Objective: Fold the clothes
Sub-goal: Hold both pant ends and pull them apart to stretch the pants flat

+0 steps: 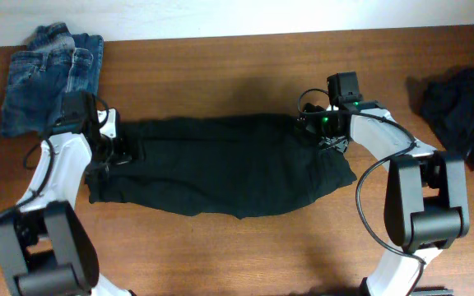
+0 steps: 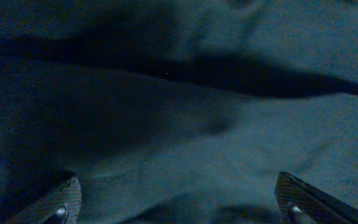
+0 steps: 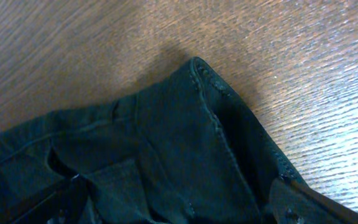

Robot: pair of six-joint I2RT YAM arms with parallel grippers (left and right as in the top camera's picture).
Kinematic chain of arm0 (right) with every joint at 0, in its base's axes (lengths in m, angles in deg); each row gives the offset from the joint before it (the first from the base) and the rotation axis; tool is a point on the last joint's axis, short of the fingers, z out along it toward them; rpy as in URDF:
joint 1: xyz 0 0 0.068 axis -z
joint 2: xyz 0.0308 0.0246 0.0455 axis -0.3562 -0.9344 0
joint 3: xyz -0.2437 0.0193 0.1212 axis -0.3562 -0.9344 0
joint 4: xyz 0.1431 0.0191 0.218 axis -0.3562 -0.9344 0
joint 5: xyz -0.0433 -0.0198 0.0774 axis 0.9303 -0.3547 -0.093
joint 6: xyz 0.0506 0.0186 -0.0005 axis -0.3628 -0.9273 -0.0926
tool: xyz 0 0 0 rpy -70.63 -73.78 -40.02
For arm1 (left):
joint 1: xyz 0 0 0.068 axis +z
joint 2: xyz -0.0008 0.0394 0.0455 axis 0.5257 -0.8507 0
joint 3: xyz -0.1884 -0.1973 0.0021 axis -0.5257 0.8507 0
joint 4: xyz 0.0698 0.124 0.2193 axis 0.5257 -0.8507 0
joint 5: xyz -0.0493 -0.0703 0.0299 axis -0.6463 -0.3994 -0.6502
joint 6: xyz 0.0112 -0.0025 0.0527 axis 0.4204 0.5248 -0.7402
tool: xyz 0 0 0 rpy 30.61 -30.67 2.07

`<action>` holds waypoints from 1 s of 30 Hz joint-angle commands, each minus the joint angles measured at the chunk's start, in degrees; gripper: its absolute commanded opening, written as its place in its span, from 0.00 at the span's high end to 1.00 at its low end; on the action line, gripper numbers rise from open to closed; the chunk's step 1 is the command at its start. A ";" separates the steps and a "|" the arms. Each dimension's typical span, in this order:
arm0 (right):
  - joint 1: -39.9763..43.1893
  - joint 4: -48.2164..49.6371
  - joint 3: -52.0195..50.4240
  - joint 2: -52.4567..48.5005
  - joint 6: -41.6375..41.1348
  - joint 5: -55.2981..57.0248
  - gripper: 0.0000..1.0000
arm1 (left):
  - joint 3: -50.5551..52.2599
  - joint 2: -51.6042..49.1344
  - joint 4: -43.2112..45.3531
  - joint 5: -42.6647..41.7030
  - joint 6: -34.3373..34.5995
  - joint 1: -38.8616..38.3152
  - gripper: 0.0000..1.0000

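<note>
A long black trouser-like garment (image 1: 220,168) of the clothes lies flat across the middle of the wooden table, folded lengthwise. My left gripper (image 1: 118,153) hovers over its left end. In the left wrist view the gripper (image 2: 182,210) is open, with wrinkled black cloth (image 2: 179,124) below the spread fingertips (image 2: 66,200). My right gripper (image 1: 324,136) is over the garment's upper right corner. In the right wrist view that gripper (image 3: 179,210) is open too, above the stitched hem corner (image 3: 201,78). Nothing is pinched by either.
Folded blue jeans (image 1: 52,70) lie at the back left corner. A crumpled dark garment (image 1: 463,111) sits at the far right edge. Bare wooden table (image 1: 245,247) shows in front of the black garment and behind it (image 3: 104,43).
</note>
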 commanded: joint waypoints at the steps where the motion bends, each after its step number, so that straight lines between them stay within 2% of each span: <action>1: 0.00 -0.42 -0.63 0.96 -0.26 0.87 0.01 | -0.39 -5.09 0.31 3.19 -1.11 2.03 0.01; 10: 0.00 -0.52 -0.66 0.96 -0.26 0.87 0.01 | -0.39 -6.36 2.91 20.13 -1.11 5.40 0.00; 14: 0.02 -0.52 -0.63 0.96 -0.24 -0.04 0.01 | -0.39 -6.36 3.10 20.13 -1.11 5.68 0.01; 18: 0.00 1.57 -0.61 1.03 5.75 -15.43 0.01 | -0.39 -6.36 3.06 19.54 -1.11 5.66 0.01; 21: -0.59 1.46 -0.61 1.42 7.13 -18.84 0.00 | -0.39 -6.36 3.06 19.52 -1.11 5.66 0.00; 26: -3.50 1.42 -0.02 4.00 12.02 -16.28 0.20 | -0.39 -6.36 3.08 19.52 -1.09 5.66 0.01; 29: -6.80 0.52 0.11 6.82 12.02 -9.51 0.63 | -0.39 -6.36 3.08 19.50 -1.11 5.66 0.01; 30: -7.82 -0.17 0.26 7.45 12.00 -7.87 0.84 | -0.39 -6.36 3.08 19.47 -1.11 5.66 0.01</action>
